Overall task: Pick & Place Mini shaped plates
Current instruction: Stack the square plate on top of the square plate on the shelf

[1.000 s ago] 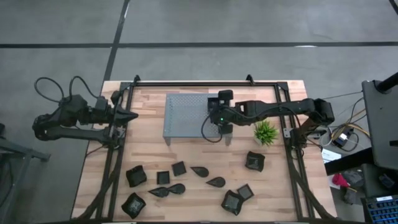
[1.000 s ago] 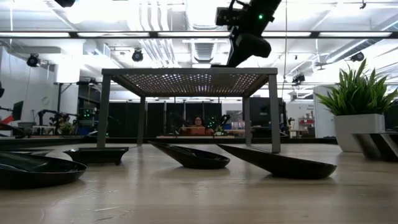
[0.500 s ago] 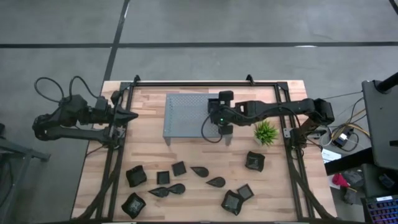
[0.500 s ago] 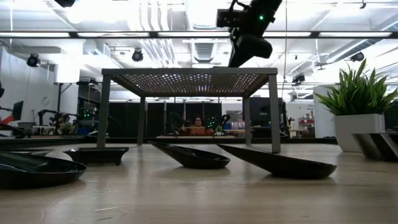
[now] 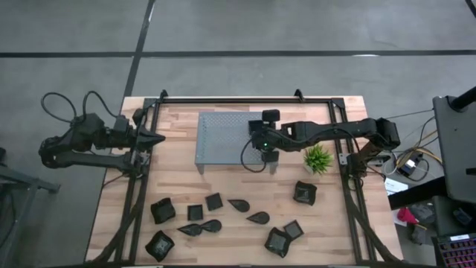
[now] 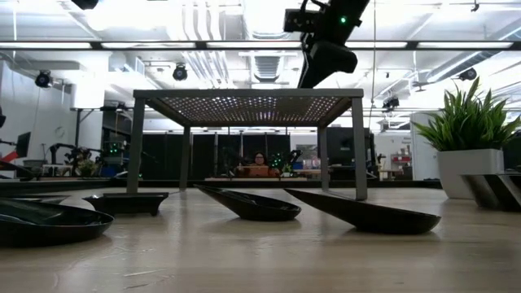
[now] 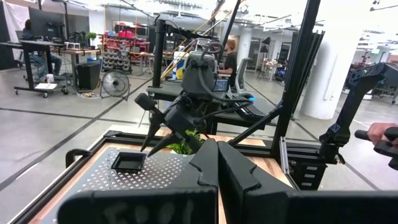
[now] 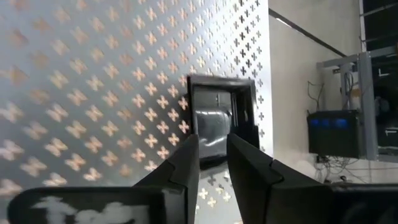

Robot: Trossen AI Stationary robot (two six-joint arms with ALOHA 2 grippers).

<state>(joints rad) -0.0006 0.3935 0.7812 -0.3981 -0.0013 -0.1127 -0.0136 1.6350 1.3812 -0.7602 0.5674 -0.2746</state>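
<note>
Right gripper [image 5: 265, 154] hovers over the grey rack's [image 5: 219, 134] corner, fingers nearly together, gripping nothing; one square mini plate [image 8: 217, 118] sits on the rack right below (others down on the table [image 5: 178, 179]); left gripper [image 5: 158, 138] waits closed at the table's left edge.

Black mini plates [image 5: 223, 216] on table front; one [image 8: 216, 121] apparently on rack.
</note>
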